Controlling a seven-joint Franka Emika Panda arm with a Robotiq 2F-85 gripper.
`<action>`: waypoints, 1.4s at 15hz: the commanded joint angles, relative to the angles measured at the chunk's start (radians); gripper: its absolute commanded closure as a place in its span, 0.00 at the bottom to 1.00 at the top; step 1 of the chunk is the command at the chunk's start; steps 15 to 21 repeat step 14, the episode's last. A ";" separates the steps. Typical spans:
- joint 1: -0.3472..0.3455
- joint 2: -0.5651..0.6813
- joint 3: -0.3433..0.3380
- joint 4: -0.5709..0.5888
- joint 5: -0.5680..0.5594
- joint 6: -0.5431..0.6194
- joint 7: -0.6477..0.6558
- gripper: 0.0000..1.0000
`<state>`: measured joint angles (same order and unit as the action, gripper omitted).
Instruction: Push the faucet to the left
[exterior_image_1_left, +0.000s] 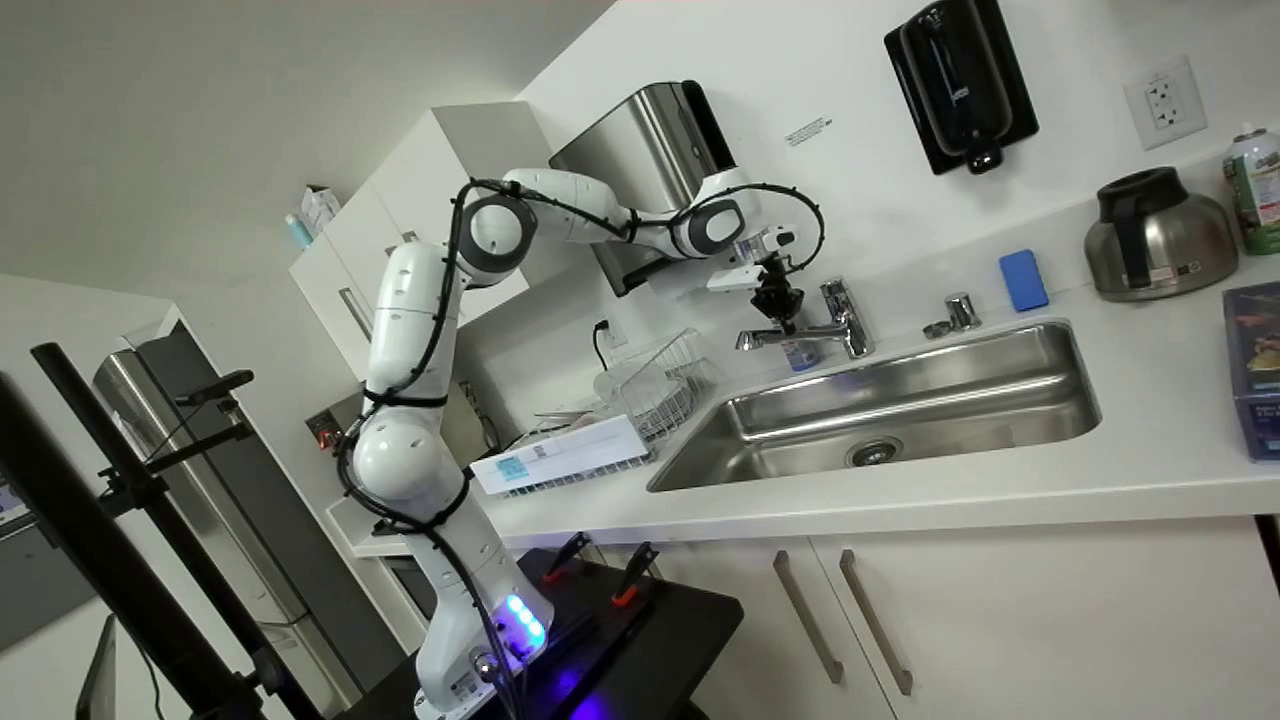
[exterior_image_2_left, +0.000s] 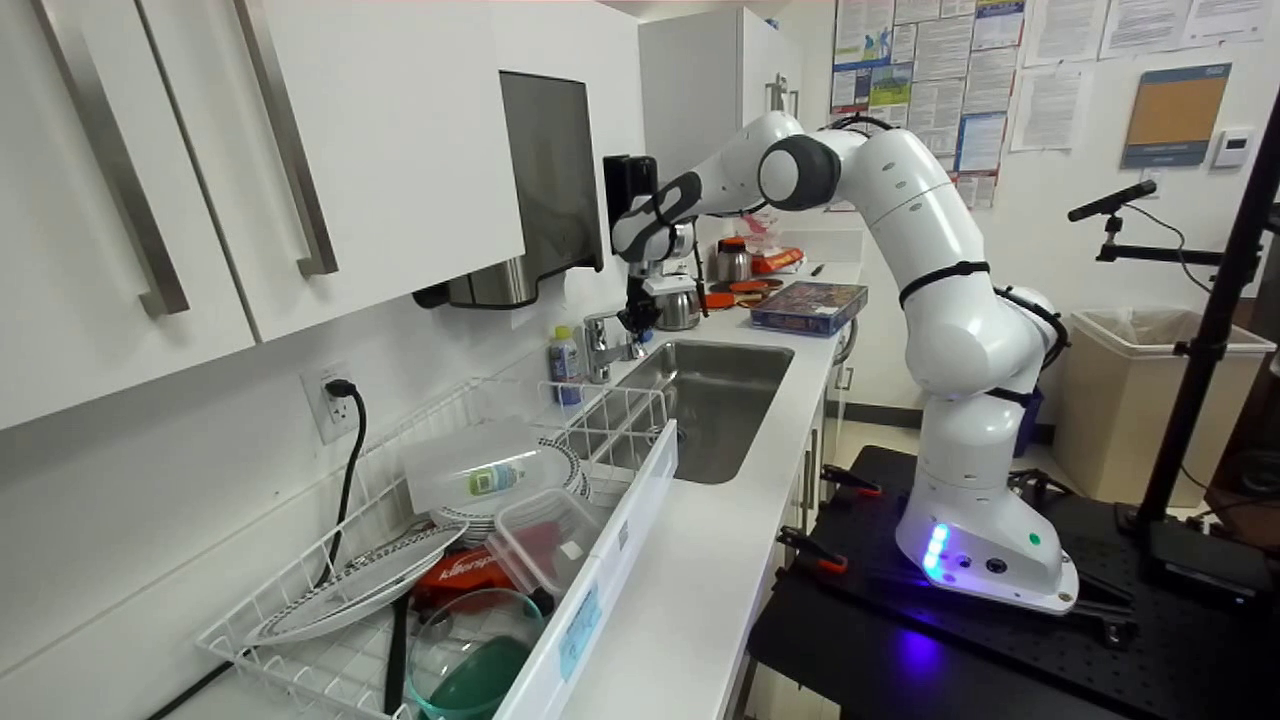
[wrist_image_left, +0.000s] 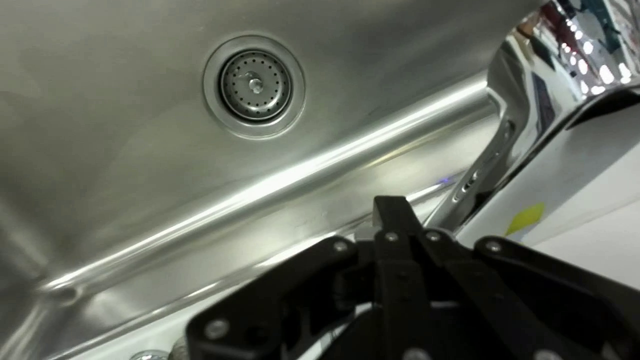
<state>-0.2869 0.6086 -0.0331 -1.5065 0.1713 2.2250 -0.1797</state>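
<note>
Partly behind fingers (wrist_image_left: 395, 215) — the faucet (wrist_image_left: 530, 95).

White, jointed robot arm (exterior_image_1_left: 402, 308) extended toward a rectangular stainless-steel basin (exterior_image_1_left: 960, 430); its black mechanical gripper (exterior_image_1_left: 787, 322) hangs at the horizontal spout (exterior_image_1_left: 760, 339) of the shiny chrome faucet (exterior_image_1_left: 853, 330), contact indeterminate. Behind the basin: stubby chrome fitting (exterior_image_1_left: 963, 312), blue rectangular block (exterior_image_1_left: 1023, 280).

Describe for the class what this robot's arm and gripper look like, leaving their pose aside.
The arm is glossy white and rounded, with dark rings at some joints and a black cable held along it by black straps. Its base bears blue lights and a green dot. The gripper is black, with slim jointed links and silvery screw heads.
</note>
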 joint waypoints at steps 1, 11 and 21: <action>-0.025 -0.136 -0.015 -0.150 0.009 0.020 -0.066 1.00; -0.025 -0.409 -0.095 -0.409 -0.036 0.022 -0.199 1.00; -0.017 -0.444 -0.112 -0.447 -0.058 0.027 -0.200 1.00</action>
